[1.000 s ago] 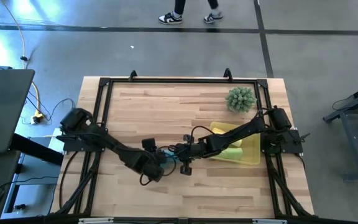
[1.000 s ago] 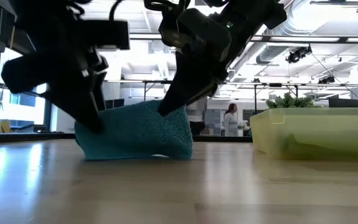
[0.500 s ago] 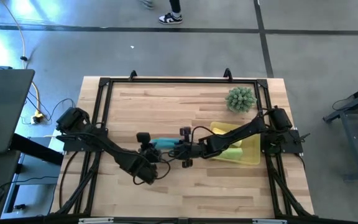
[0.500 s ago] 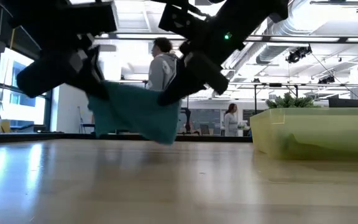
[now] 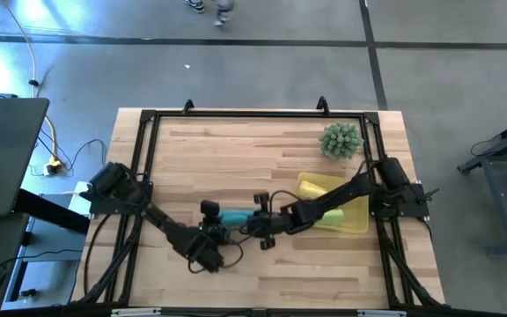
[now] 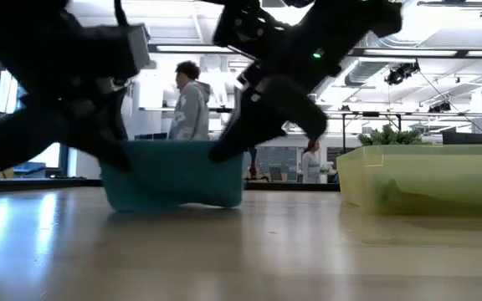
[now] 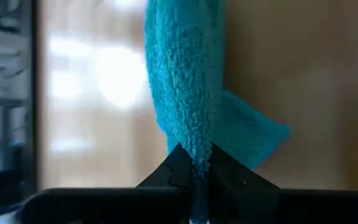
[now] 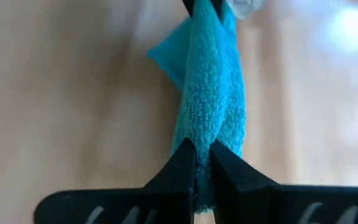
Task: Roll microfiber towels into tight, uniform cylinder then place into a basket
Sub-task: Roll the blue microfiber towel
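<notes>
Standing beside the wooden table (image 5: 236, 150), I see both arms holding one teal blue towel (image 5: 236, 217) between them, just to the left of the yellow basket (image 5: 356, 222). The left gripper (image 5: 215, 222) is pinched together on the end of the towel that lies farther from the basket; in the left wrist view its two dark fingers (image 7: 178, 167) meet tightly around the fluffy cloth (image 7: 182, 81). The right gripper (image 5: 259, 220) is clamped on the end nearer to the basket, and the right wrist view shows its fingers (image 8: 182, 163) pressed together on the towel (image 8: 211, 93) in the same way. In the low view the teal towel (image 6: 174, 174) hangs between the two grippers as a wide, loose band, and its lower edge seems to touch the tabletop. The basket (image 6: 425, 180) stands apart from the towel, and inside it a lime green cloth (image 5: 328, 215) is visible. A spiky green plant (image 5: 341, 140) stands just behind the basket. Beyond the table a person in a grey hoodie (image 6: 191, 104) is in the room.
</notes>
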You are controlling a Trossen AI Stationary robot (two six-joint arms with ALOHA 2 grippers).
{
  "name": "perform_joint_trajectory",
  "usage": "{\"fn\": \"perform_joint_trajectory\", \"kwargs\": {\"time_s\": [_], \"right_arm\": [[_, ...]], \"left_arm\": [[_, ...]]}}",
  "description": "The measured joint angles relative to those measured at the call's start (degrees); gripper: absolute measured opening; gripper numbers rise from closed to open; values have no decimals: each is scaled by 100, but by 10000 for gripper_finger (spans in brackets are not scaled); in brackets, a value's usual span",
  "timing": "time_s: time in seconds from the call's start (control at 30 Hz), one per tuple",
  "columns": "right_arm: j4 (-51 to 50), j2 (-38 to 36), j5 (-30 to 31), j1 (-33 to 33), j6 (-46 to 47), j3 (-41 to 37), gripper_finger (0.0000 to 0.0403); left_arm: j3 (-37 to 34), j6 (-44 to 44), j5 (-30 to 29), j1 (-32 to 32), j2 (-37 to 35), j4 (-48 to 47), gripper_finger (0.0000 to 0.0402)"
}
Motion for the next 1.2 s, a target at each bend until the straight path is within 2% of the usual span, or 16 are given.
{"fn": "perform_joint_trajectory", "kwargs": {"time_s": [0.23, 0.33, 0.53, 0.67, 0.83, 1.0, 1.07, 1.2], "right_arm": [[162, 188, -808, 378, 1147, -12, 0], [185, 182, -1213, 441, 1750, -10, 0], [172, 337, -1837, 385, 2620, -9, 0], [162, 433, -1862, 362, 2723, -7, 19], [-38, 270, -1769, 402, 2301, -13, 88], [-707, -154, -1791, 487, 2033, -22, 149], [-961, -340, -1598, 608, 1840, -22, 159], [-757, -467, -861, 1137, 1052, -22, 162]], "left_arm": [[180, 92, 666, -487, 335, 946, 8], [175, 202, 1221, -565, 359, 1463, 8], [197, 78, 1754, -456, 351, 1613, 8], [201, -202, 2566, -178, 323, 1618, 8], [222, -495, 3600, 226, 304, 1807, 8], [222, -539, 4155, 463, 300, 1810, 8], [215, -551, 4343, 553, 296, 1880, 8], [208, -565, 4903, 750, 298, 2026, 8]]}}
